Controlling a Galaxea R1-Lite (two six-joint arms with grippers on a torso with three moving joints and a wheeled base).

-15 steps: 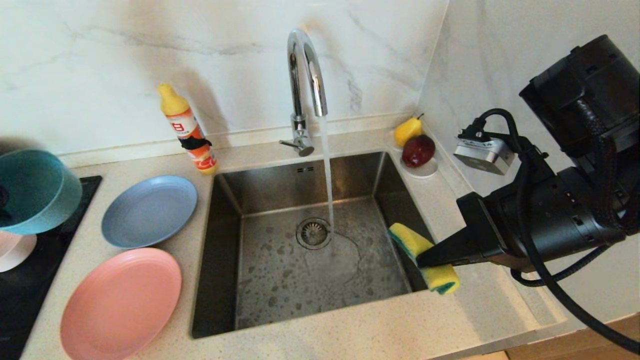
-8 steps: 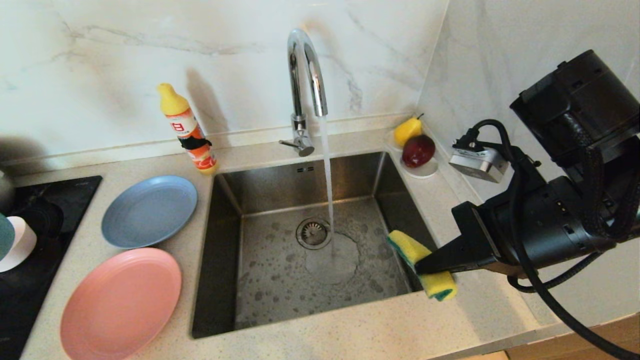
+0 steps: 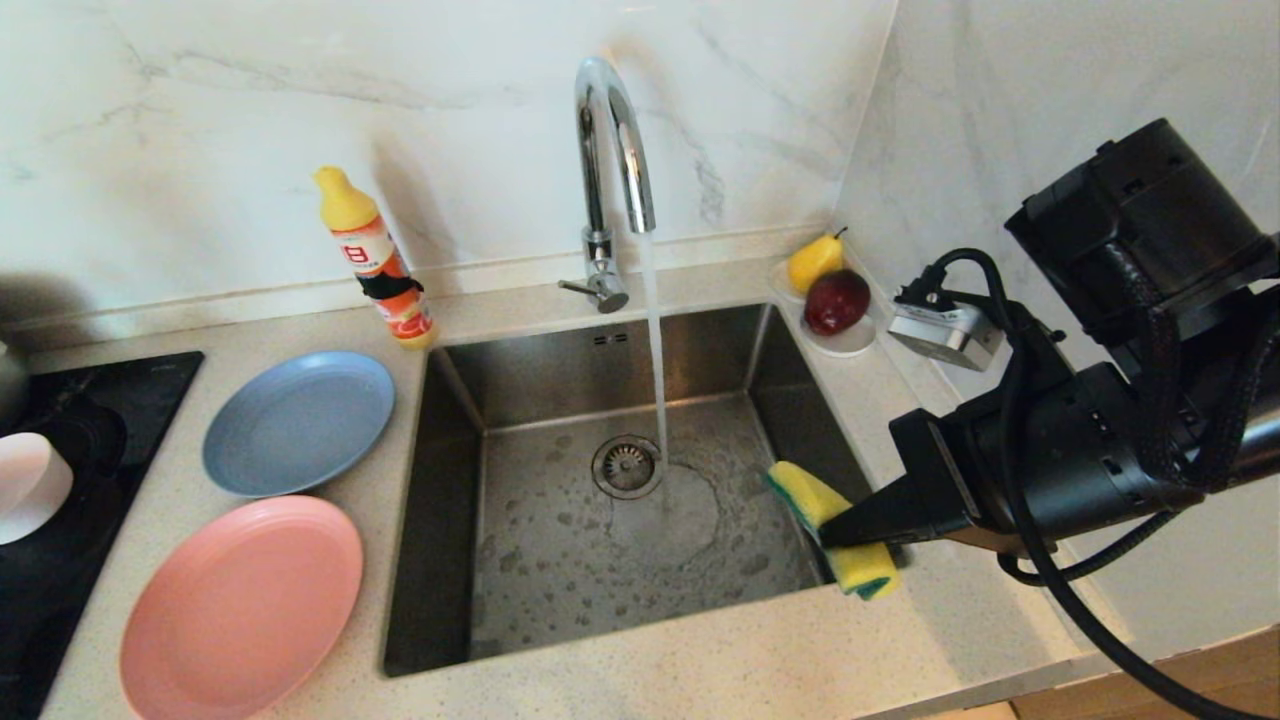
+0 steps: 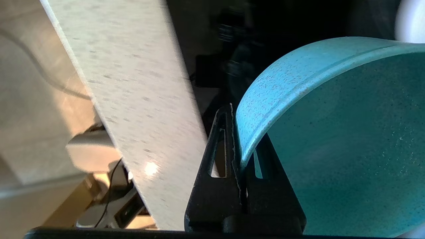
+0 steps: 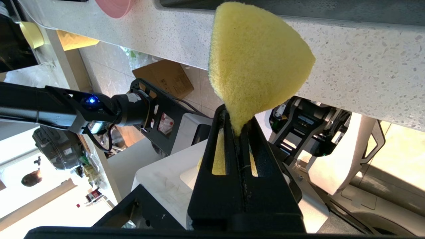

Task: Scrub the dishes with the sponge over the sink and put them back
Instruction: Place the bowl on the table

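Note:
My left gripper (image 4: pixel 240 132) is outside the head view. In the left wrist view it is shut on the rim of the teal bowl (image 4: pixel 332 132), held beside a speckled counter edge. My right gripper (image 3: pixel 835 530) is shut on the yellow sponge (image 3: pixel 802 490), which hangs over the right rim of the steel sink (image 3: pixel 560 560). In the right wrist view the sponge (image 5: pixel 255 59) bulges out past the gripper (image 5: pixel 237 122). Water runs from the tap (image 3: pixel 610 150) to the drain. The grey-blue plate (image 3: pixel 298 422) and pink plate (image 3: pixel 240 610) lie left of the sink. The pale pink bowl (image 3: pixel 25 485) sits at the far left.
A yellow-capped detergent bottle (image 3: pixel 378 262) stands behind the sink's left corner. A white saucer (image 3: pixel 850 342) with a pear and a red fruit sits at the back right corner. A black cooktop (image 3: pixel 60 580) fills the left edge. The marble wall is close behind my right arm.
My left arm has carried the teal bowl out of the head view to the left, which uncovers the pale pink bowl. The right gripper with the sponge has barely shifted.

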